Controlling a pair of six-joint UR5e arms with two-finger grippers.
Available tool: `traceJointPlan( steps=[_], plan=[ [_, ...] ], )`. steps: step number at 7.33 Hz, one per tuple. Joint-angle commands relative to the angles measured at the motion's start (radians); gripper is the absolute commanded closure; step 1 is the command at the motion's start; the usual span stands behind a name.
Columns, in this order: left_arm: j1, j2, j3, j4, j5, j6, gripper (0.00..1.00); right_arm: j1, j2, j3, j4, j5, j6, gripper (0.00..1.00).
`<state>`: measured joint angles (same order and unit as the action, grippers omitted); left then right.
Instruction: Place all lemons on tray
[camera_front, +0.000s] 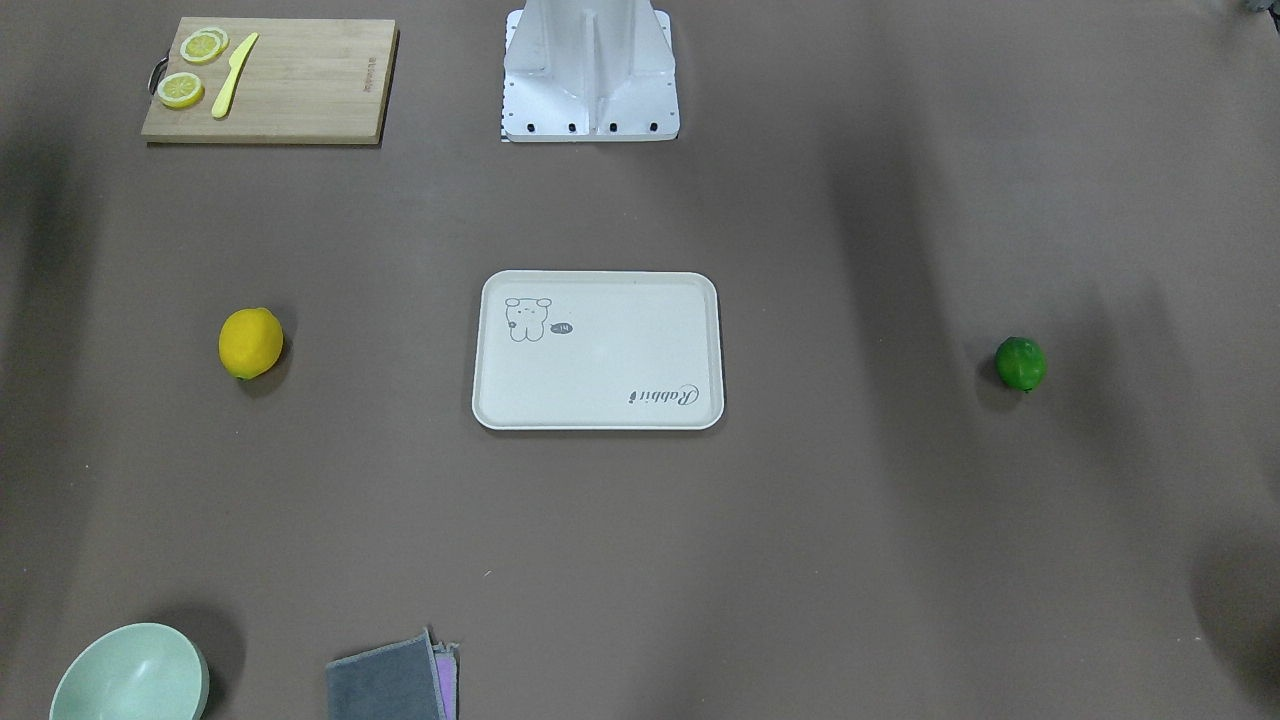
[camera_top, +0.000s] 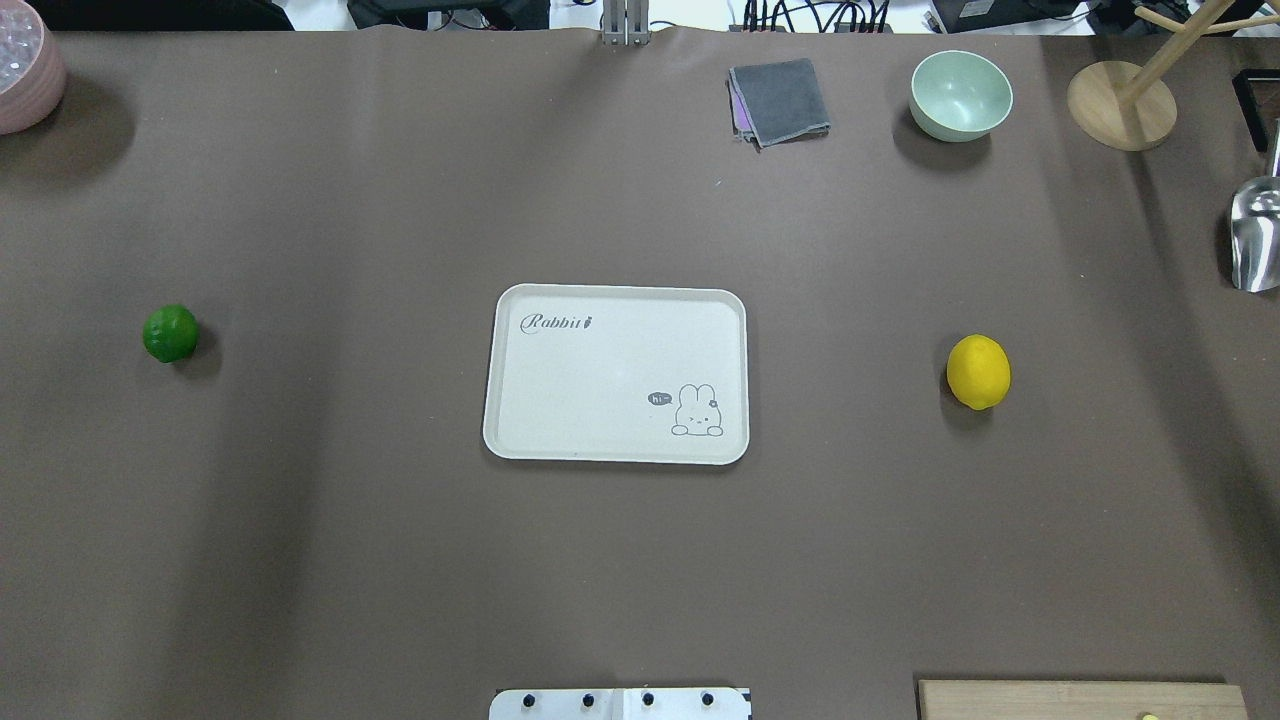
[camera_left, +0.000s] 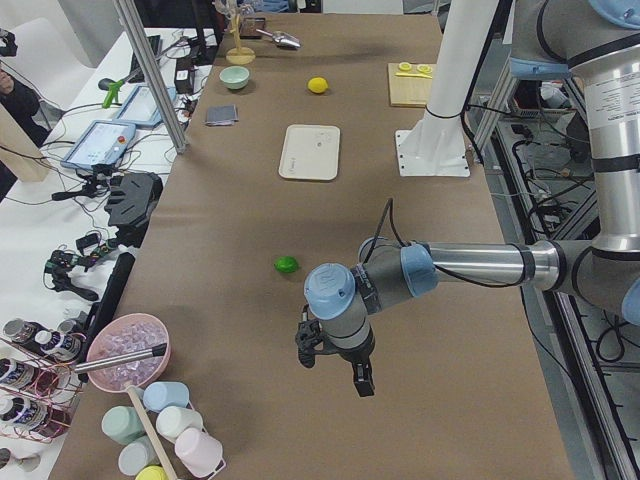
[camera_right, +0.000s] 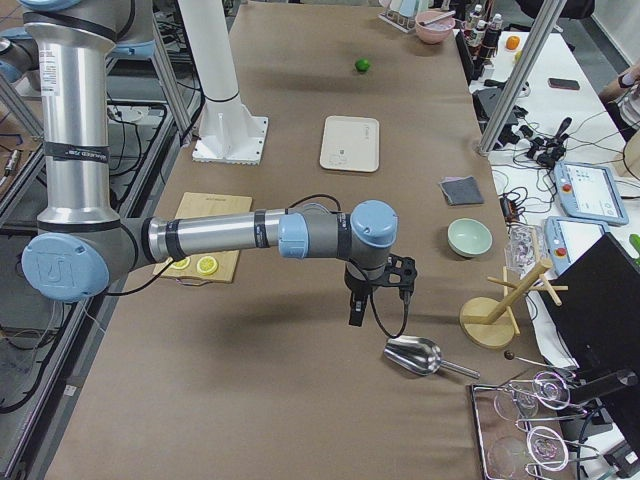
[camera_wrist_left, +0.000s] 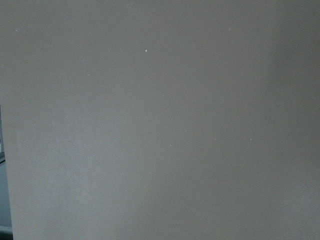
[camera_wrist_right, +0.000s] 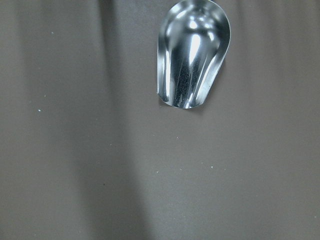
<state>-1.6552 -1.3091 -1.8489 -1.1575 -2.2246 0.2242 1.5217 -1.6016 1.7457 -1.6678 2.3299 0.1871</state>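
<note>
The yellow lemon (camera_front: 250, 343) lies on the brown table on my right side (camera_top: 978, 372). The green lemon (camera_front: 1020, 364) lies on my left side (camera_top: 170, 333). The cream tray (camera_front: 598, 350) sits between them with nothing on it (camera_top: 615, 375). My left gripper (camera_left: 332, 368) shows only in the exterior left view, hanging over bare table nearer that camera than the green lemon (camera_left: 286, 265); it is open. My right gripper (camera_right: 378, 300) shows only in the exterior right view, above the table by a metal scoop; it is open too.
A wooden cutting board (camera_front: 300, 90) with lemon slices and a yellow knife lies near the robot base (camera_front: 590, 75). A green bowl (camera_top: 960, 95), grey cloth (camera_top: 780, 100), wooden stand (camera_top: 1120, 105), metal scoop (camera_wrist_right: 192, 55) and pink bowl (camera_top: 25, 70) line the table's far side.
</note>
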Motion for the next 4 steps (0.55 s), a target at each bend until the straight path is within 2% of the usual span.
traceJointPlan(
  steps=[1, 4],
  plan=[
    [0.000, -0.010, -0.001, 0.005, 0.000, -0.009, 0.02, 0.000, 0.002, 0.000, 0.000, 0.002, 0.000, 0.00],
    [-0.001, -0.010, -0.001, -0.004, -0.007, -0.003, 0.02, 0.000, 0.006, 0.003, -0.001, 0.002, 0.000, 0.00]
  ],
)
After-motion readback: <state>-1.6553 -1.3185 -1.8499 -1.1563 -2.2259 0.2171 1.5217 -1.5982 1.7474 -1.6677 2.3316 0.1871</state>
